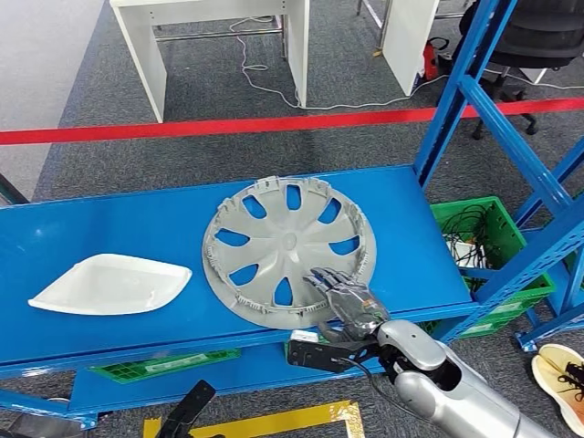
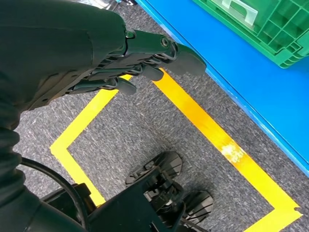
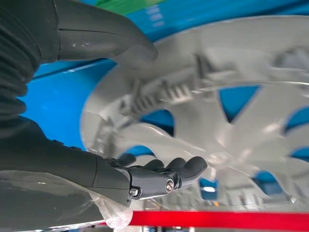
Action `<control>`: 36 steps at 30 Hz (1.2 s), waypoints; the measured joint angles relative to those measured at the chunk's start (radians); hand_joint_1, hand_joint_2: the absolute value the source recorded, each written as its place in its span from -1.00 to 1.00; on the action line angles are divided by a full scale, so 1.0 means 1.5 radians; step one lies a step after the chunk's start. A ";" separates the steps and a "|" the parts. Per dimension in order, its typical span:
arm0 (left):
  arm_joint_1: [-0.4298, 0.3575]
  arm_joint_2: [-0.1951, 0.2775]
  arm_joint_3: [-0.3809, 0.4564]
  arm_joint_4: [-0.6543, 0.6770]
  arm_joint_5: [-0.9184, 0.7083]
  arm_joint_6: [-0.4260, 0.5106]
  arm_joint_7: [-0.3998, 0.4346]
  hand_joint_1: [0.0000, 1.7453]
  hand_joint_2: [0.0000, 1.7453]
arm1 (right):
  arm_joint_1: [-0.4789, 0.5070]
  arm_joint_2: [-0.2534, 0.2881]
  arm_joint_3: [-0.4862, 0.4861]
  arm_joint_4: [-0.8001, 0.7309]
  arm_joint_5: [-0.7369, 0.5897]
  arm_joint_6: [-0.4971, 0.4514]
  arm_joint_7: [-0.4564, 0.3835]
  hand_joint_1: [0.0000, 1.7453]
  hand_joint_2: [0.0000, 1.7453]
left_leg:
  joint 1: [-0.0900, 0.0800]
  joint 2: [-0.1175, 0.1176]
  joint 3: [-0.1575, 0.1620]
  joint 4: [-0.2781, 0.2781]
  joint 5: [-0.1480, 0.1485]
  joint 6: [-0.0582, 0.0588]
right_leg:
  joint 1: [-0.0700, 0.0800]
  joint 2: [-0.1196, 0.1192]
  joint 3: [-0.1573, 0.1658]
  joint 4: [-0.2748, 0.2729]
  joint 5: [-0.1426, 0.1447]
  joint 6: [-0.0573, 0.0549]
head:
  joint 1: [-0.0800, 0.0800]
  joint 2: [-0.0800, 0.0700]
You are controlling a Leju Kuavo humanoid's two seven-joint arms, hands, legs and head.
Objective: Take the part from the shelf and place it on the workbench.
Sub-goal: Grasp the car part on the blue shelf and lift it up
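A grey wheel cover (image 1: 289,248) lies flat on the blue shelf board (image 1: 103,228), inner side up, and appears large and blurred in the right wrist view (image 3: 233,121). My right hand (image 1: 342,299) reaches over its near rim. The fingers (image 3: 171,173) stretch out above the spokes and the thumb (image 3: 120,41) sits at the rim's outer edge, with a wide gap between them, so nothing is clamped. My left hand (image 2: 120,63) hangs over the carpet with its fingers fairly straight, holding nothing.
A white curved panel (image 1: 110,283) lies on the board to the left of the cover. Blue rack posts (image 1: 475,91) rise at the right above a green crate (image 1: 495,246). Red tape (image 1: 206,128) crosses the floor beyond the shelf; yellow tape (image 2: 215,135) marks the floor below.
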 joint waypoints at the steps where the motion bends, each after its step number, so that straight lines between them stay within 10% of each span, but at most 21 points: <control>1: 0.000 0.000 0.000 0.000 0.000 0.000 0.001 -1.00 1.00 | 0.000 -0.001 -0.001 0.001 0.001 0.004 0.003 -1.00 1.00 | 0.000 0.000 0.000 0.000 0.000 0.000 | 0.000 0.000 0.000 0.000 0.000 0.000 | 0.000 0.000; 36: -0.009 0.002 0.000 0.000 -0.006 -0.020 0.005 -1.00 1.00 | -0.160 -0.018 0.133 0.066 -0.065 0.199 -0.062 -1.00 1.00 | 0.000 0.000 0.000 0.000 0.000 0.000 | 0.000 0.000 0.000 0.000 0.000 0.000 | 0.000 0.000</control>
